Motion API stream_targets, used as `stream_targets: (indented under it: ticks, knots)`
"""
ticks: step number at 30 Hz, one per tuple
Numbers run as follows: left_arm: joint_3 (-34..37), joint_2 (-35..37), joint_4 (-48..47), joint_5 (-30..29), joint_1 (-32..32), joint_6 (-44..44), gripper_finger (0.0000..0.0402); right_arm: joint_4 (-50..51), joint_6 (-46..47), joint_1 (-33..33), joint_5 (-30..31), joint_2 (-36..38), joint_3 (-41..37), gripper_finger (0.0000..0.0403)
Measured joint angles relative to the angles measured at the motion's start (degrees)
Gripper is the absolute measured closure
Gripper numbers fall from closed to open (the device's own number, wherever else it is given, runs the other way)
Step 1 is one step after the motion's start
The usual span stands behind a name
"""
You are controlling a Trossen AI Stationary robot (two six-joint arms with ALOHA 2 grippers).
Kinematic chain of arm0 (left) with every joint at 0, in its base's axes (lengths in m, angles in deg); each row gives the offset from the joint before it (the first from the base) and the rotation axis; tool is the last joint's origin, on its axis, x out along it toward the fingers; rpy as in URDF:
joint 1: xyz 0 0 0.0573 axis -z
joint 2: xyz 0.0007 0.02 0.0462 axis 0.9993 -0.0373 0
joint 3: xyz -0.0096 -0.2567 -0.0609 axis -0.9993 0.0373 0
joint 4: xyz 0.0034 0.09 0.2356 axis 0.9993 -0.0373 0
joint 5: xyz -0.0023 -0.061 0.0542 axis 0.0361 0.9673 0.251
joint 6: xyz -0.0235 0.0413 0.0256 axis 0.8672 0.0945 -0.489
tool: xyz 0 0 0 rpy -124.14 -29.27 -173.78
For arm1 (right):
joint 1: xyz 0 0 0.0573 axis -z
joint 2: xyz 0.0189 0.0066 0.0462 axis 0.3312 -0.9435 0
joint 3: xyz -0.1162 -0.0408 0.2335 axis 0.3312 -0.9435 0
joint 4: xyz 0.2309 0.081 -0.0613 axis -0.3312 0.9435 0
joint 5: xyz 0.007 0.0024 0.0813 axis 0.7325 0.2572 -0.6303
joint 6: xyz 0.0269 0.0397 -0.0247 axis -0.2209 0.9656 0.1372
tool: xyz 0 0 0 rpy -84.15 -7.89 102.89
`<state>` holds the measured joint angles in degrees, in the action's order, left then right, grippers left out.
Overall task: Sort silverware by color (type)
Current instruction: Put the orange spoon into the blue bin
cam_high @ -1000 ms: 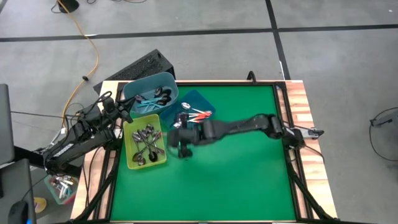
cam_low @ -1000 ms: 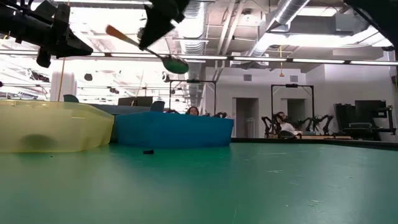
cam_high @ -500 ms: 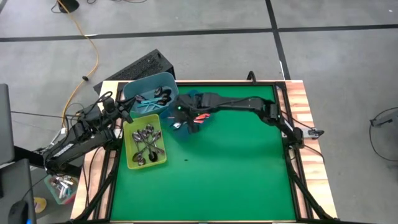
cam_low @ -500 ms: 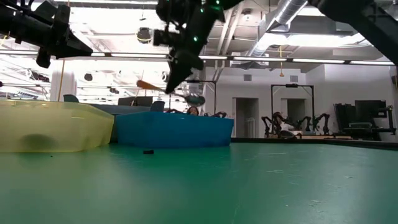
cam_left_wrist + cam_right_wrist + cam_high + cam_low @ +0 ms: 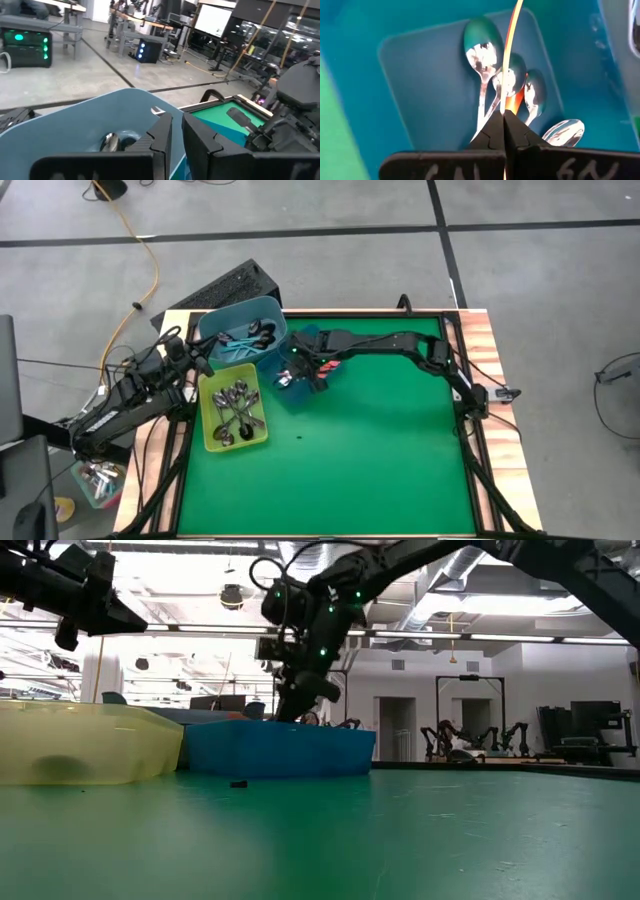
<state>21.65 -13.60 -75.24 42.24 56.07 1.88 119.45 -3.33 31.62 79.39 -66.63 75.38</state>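
1 orange-handled spoon (image 5: pixel 511 47) pinched by right gripper (image 5: pixel 503 120) | over dark-blue bin (image 5: pixel 300 385) | left gripper (image 5: pixel 176 131) apparently nearly closed, empty

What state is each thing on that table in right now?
Right pincer: shut on orange spoon, over dark blue bin.
Left pincer: nearly shut, empty, beside light blue bin.
Dark blue bin: holds orange spoons.
Light blue bin: holds blue spoons.
Yellow bin: holds silver spoons.

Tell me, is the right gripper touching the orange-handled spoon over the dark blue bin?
Touching. The right wrist view shows the right gripper with its fingers shut on the orange-handled spoon, pinching its handle above the dark blue bin.
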Motion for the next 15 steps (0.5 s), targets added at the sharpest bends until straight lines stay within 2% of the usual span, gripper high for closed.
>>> stream_targets:
  ticks: [5, 10, 15]
  knots:
    - [0.00, 0.01, -0.45, -1.88, 0.00, 0.75, 0.0372, -3.29, -1.04, 1.30, -0.93, -0.06, -2.08, 0.0403]
    - [-0.01, -0.01, -0.45, -2.53, -0.01, 0.84, 0.0372, -3.53, -1.97, 2.60, -5.37, 0.07, -1.93, 0.0402]
    - [0.00, -0.01, -0.45, -2.55, 0.01, 0.84, 0.0372, -3.74, -2.09, 3.47, -7.12, 0.05, -1.95, 0.0376]
